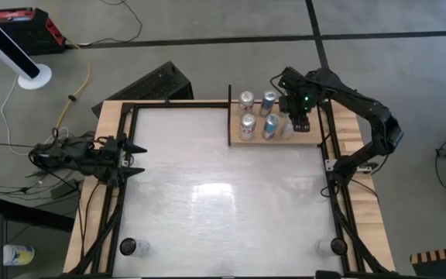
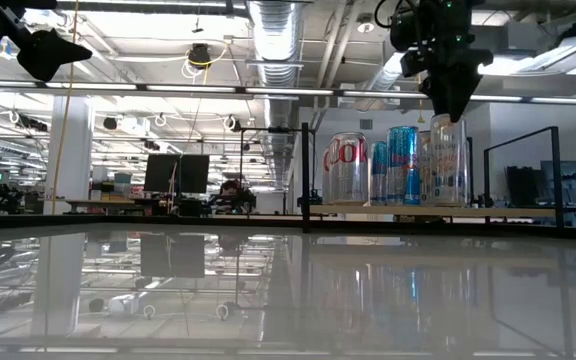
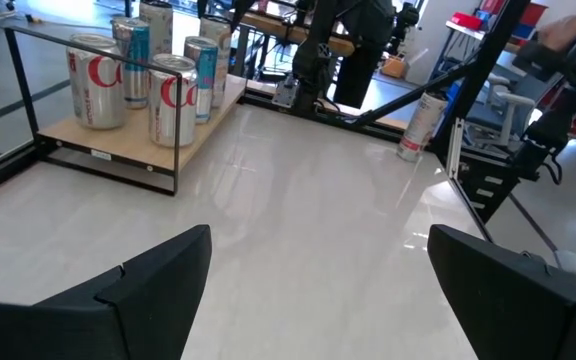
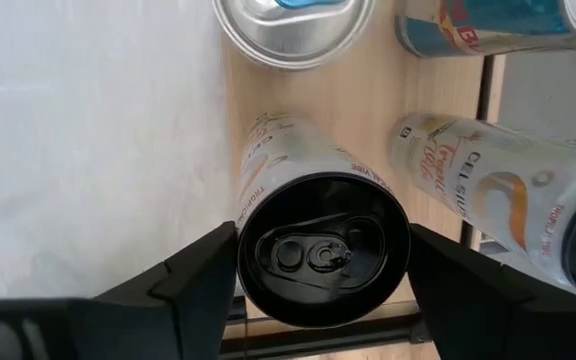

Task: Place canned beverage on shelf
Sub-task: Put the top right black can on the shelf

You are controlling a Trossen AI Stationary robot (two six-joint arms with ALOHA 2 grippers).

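I have the right tool (image 4: 323,265) hanging straight over the shelf (image 1: 313,138) at the far right of the bench (image 1: 223,201), its fingers spread to either side of a tall slim white can (image 4: 313,215) that stands upright on the wooden board; in the wrist view the pads look just beside the can's rim, and I cannot tell whether they touch it. I judge the can is already placed, so what remains is to lift clear without nudging it. It looks like thin aluminium: rigid if full, easily dented, smooth and slippery, and tall enough to topple (its neighbours stand close). Any hold belongs on the cylinder wall below the rim. Its label reads something like "TROPICAL"; the white can standing beside it (image 4: 488,185) reads "CELSIUS". In the left wrist view two silver cans (image 3: 173,98) carry red cola-style lettering I can only partly read. The left tool (image 1: 130,157) waits at the bench's left edge, fingers wide apart.
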